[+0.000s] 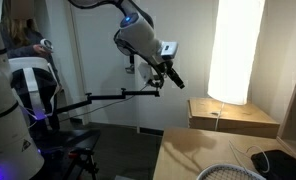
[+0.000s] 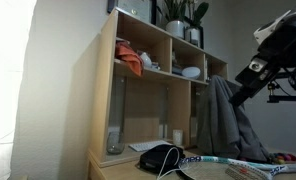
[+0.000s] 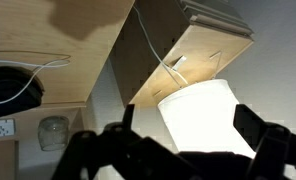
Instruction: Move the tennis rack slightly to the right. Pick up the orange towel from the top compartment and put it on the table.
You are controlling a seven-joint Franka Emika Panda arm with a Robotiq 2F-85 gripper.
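The tall wooden shelf stands with square edges on the bench. The flat racket lies before it. The soft, crumpled orange towel sits in the top compartment. The pincer hangs released in free air, well apart.

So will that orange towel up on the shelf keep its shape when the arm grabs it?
Probably not. The orange towel lies crumpled, with a fold hanging over the edge of its compartment in the wooden shelf, so it is likely floppy and would sag from wherever it is pinched. It also looks light for its bulk, being loose cloth.
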